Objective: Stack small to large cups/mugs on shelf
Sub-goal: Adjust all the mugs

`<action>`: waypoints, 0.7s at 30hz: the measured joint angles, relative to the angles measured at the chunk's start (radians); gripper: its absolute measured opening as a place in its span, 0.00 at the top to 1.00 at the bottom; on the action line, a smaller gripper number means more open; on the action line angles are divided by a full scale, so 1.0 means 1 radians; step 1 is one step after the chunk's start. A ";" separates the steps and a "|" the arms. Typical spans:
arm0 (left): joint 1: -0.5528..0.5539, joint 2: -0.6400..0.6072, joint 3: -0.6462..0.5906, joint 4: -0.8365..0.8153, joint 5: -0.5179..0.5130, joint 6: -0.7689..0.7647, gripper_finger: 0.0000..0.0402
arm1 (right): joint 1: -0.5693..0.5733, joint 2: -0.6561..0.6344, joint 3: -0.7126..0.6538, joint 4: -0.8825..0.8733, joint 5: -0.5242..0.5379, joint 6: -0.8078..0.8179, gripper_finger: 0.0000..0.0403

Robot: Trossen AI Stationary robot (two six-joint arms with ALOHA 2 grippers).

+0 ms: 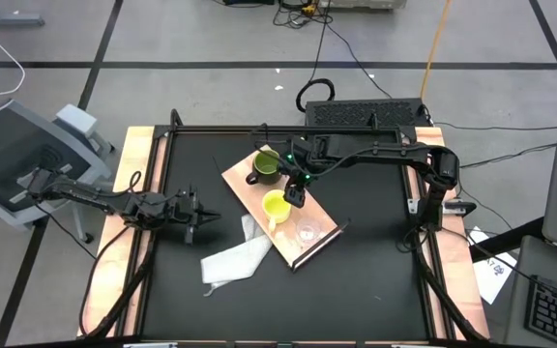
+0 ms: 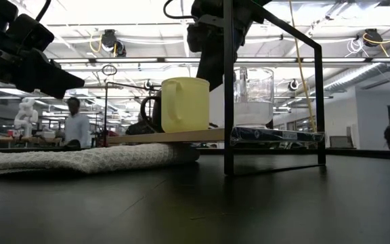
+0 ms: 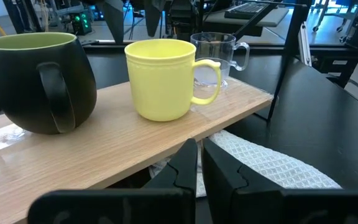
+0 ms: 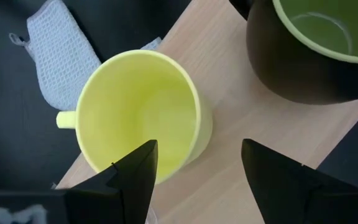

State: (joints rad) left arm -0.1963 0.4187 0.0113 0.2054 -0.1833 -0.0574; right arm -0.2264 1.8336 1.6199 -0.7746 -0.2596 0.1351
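Observation:
Three vessels stand upright in a row on the light-wood shelf [image 1: 322,220]: a dark olive mug [image 1: 265,166], a yellow mug [image 1: 277,205] and a clear cup [image 1: 307,232]. My right gripper [image 4: 197,149] hovers open over the yellow mug [image 4: 138,112]. One fingertip is over the mug's mouth and the other over the board beside it, and neither touches it. My left gripper [image 3: 199,165] waits shut at the table's left, low and level, pointing at the shelf's edge. The shelf lies partly over a white cloth [image 1: 235,256].
A black metal frame [image 2: 229,88] borders the table, with the shelf's own end support close in the low view. The white cloth [image 3: 266,162] spreads toward the near left of the shelf. A keyboard [image 1: 366,113] sits off the table's right side. A person [image 2: 76,125] stands far back in the room.

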 joint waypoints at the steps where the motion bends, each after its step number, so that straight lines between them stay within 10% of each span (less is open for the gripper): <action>1: 0.000 0.000 0.000 0.000 0.000 0.000 0.94 | 0.000 0.000 0.000 0.000 0.000 -0.001 0.44; 21: 0.000 0.000 0.000 -0.002 0.001 -0.004 0.94 | 0.006 0.078 0.000 0.011 -0.002 0.005 0.44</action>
State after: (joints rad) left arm -0.1964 0.4187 0.0113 0.2035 -0.1823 -0.0616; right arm -0.2202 1.9119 1.6199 -0.7633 -0.2615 0.1403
